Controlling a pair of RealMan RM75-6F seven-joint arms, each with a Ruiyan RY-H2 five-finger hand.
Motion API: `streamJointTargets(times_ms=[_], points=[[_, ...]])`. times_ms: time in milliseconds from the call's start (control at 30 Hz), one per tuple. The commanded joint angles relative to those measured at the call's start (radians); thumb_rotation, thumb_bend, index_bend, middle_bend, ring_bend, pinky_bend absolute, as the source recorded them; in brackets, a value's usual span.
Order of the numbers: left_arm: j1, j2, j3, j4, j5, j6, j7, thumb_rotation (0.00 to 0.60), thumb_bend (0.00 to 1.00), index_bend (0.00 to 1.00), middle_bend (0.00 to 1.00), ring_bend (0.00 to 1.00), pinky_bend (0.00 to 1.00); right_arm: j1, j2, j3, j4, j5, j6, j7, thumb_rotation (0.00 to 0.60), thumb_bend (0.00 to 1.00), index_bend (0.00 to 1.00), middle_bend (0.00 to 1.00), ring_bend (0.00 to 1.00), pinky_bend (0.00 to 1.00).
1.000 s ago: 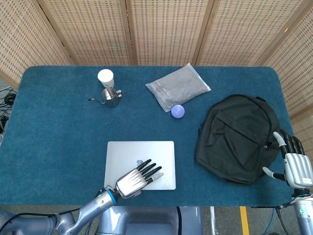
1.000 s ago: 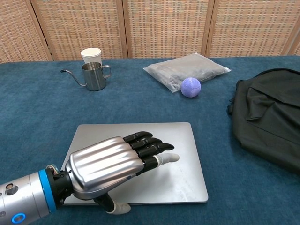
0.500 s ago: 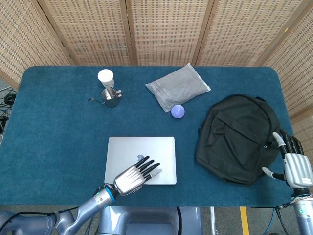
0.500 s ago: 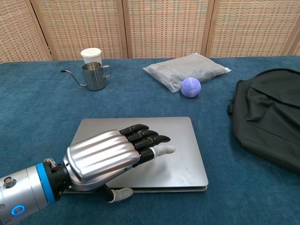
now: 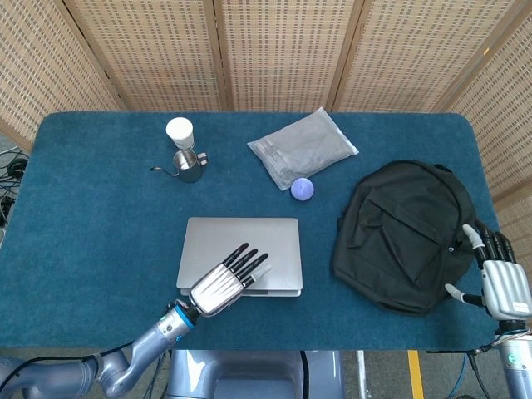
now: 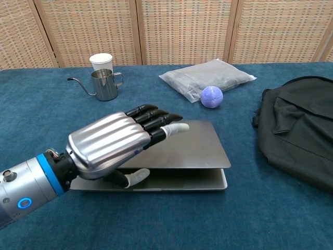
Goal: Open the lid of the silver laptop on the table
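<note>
A silver laptop (image 6: 193,148) lies near the front edge of a blue-covered desk (image 5: 91,241), its plain matte lid (image 5: 249,241) lifted a crack at the front so a dark gap shows above the base. The robot's left hand (image 6: 112,143) holds the lid's front-left part: its dark fingers (image 6: 148,115) lie spread flat across the top, while the pale-tipped thumb (image 6: 136,177) sits in the gap under the lid's front edge. No logo or writing can be read on the lid. Farther back on the desk stand a steel pitcher (image 5: 188,165) with a white cup (image 5: 179,131) just behind it, then a grey pouch (image 5: 302,147) touching a lilac ball (image 5: 302,189). A black backpack (image 5: 407,235) lies to the right of the laptop. At the far right the right hand (image 5: 501,278) hangs off the desk's edge, beside the backpack, fingers apart and holding nothing.
</note>
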Motion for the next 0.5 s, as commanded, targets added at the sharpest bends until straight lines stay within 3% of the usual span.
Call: streamJointTargets(times_ms=[33, 233, 500], points=[[0.006, -0.02, -0.053, 0.006, -0.058, 0.008, 0.077, 0.6, 0.5, 0.0, 0.0, 0.0, 0.0, 0.004, -0.005, -0.005, -0.001, -0.005, -0.005, -0.018, 0.6, 0.0, 0.02, 0.0, 0.0, 0.0], [0.004, -0.039, -0.089, 0.012, -0.144, -0.027, 0.147, 0.6, 0.51, 0.0, 0.0, 0.0, 0.0, 0.007, -0.013, -0.01, -0.001, -0.012, -0.008, -0.04, 0.6, 0.0, 0.02, 0.0, 0.0, 0.0], [-0.027, -0.05, -0.138, 0.058, -0.201, -0.042, 0.106, 0.6, 0.51, 0.0, 0.0, 0.0, 0.0, 0.025, -0.04, -0.022, 0.036, -0.066, 0.0, -0.053, 0.6, 0.0, 0.04, 0.0, 0.0, 0.0]])
